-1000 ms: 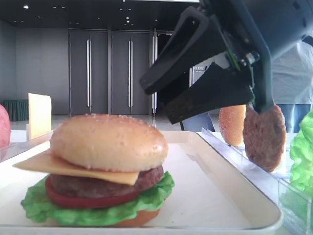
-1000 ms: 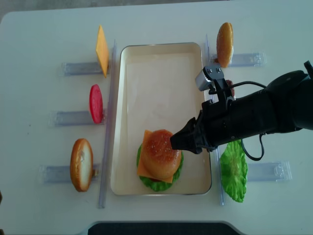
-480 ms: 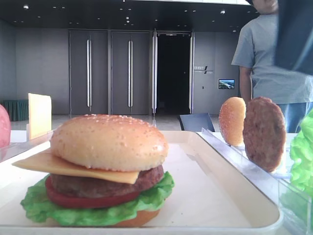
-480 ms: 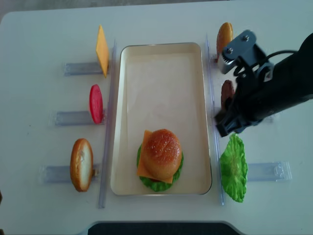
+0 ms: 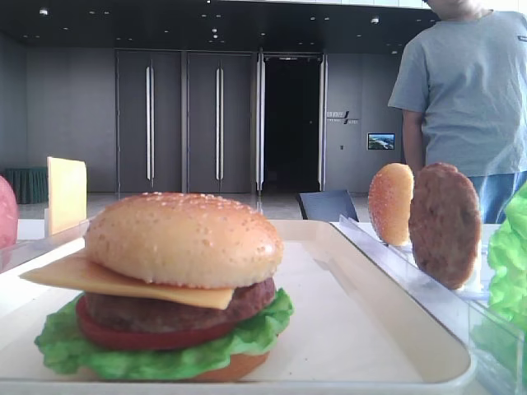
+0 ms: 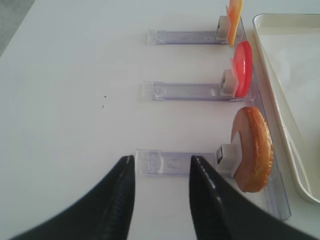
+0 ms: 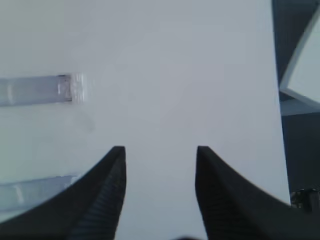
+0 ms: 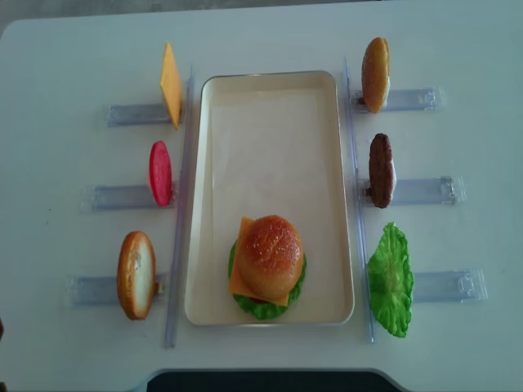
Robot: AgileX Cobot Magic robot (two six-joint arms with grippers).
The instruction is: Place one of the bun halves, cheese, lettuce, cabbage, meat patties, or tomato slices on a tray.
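Note:
On the cream tray [image 8: 333,163] stands a stacked burger. Its speckled bun half [image 8: 270,251] [image 5: 183,239] tops cheese [image 5: 123,282], a meat patty [image 5: 181,309], a tomato slice [image 5: 123,336] and lettuce [image 5: 156,352]. Neither arm shows in the exterior views. My left gripper [image 6: 162,159] hangs open and empty over the table, just before a clear rack [image 6: 175,162], left of the tray rim [image 6: 265,45]. My right gripper [image 7: 160,149] is open over bare white table, holding nothing.
Clear racks flank the tray. On the left they hold a cheese slice [image 8: 170,84], a red tomato slice [image 8: 160,173] and an orange bun half [image 8: 136,274]. On the right stand an orange bun [image 8: 375,74], a patty [image 8: 380,170] and a lettuce leaf [image 8: 391,280]. A person [image 5: 469,90] stands behind.
The right arm has pulled back from beside the burger, gone right past the patty rack, and left both exterior views. The burger has not moved.

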